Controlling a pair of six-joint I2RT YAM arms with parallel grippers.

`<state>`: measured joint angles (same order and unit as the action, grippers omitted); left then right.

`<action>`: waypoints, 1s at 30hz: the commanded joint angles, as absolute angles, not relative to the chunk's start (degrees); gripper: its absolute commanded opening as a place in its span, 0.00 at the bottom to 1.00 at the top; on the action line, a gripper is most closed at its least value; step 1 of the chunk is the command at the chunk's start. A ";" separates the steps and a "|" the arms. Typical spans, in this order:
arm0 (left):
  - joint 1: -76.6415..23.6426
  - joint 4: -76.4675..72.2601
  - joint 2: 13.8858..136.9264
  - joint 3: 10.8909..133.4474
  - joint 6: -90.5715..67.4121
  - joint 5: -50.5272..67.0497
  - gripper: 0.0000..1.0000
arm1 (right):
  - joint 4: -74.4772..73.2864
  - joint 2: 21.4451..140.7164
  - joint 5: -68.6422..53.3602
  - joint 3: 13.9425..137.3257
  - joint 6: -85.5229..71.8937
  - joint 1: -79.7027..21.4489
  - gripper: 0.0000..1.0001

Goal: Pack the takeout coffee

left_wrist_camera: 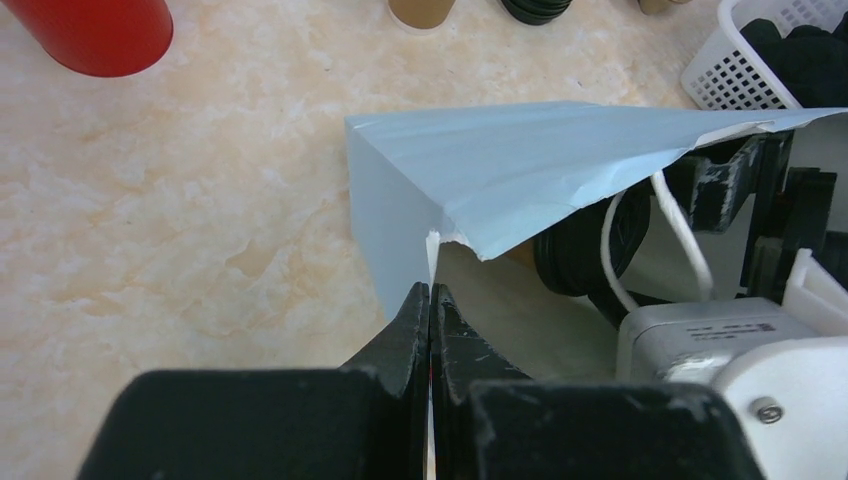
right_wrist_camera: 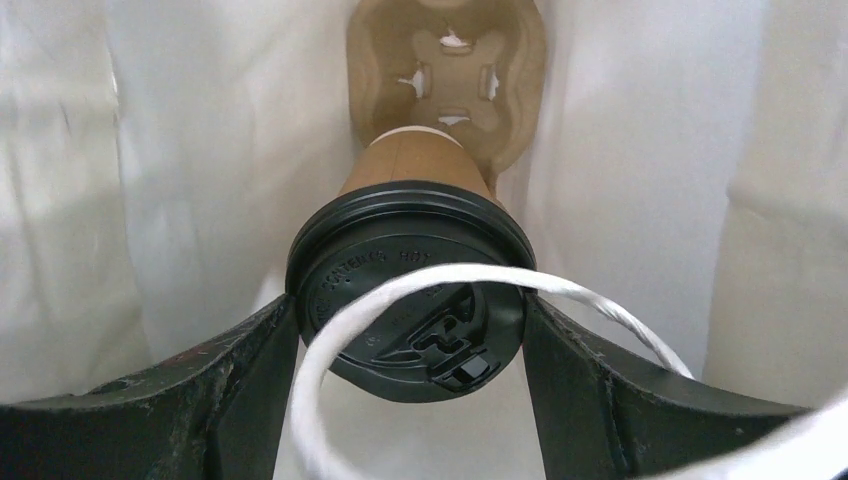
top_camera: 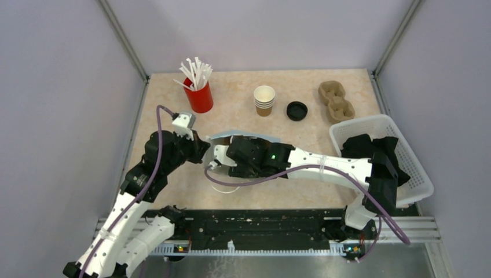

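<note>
The takeout coffee (right_wrist_camera: pixel 415 180), a brown paper cup with a black lid (right_wrist_camera: pixel 400 270), hangs tilted inside a paper bag (left_wrist_camera: pixel 520 170) that is light blue outside and white inside. My right gripper (right_wrist_camera: pixel 410 320) reaches into the bag and has a finger pressed on each side of the lid. The cup's base is at a pocket of a cardboard carrier (right_wrist_camera: pixel 445 70) deep in the bag. The bag's white string handle (right_wrist_camera: pixel 330 340) loops across the lid. My left gripper (left_wrist_camera: pixel 430 290) is shut on the bag's rim at a corner fold, holding the mouth up.
At the back stand a red cup of white straws (top_camera: pixel 200 95), a stack of lidless brown cups (top_camera: pixel 264 101), a loose black lid (top_camera: pixel 296 110) and a second cardboard carrier (top_camera: pixel 336 99). A white basket (top_camera: pixel 370 120) with black items sits at the right.
</note>
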<state>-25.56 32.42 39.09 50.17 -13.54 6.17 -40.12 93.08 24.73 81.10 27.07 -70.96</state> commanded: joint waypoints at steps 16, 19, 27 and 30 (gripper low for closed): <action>-25.65 33.74 38.45 50.94 -13.52 9.91 0.00 | -31.41 81.25 25.56 69.94 33.22 -69.85 0.48; -25.63 31.72 39.34 50.78 -13.81 10.36 0.00 | -31.00 79.36 26.93 67.21 34.47 -69.87 0.48; -26.61 30.99 43.10 51.35 -15.01 14.28 0.00 | -29.20 74.02 27.06 60.17 35.46 -69.43 0.48; -28.01 30.98 43.64 51.68 -15.78 13.48 0.00 | -30.73 74.24 27.47 61.16 35.09 -69.35 0.48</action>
<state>-26.65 31.53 42.85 50.06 -15.05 13.69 -31.11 76.23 26.02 60.53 35.00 -69.95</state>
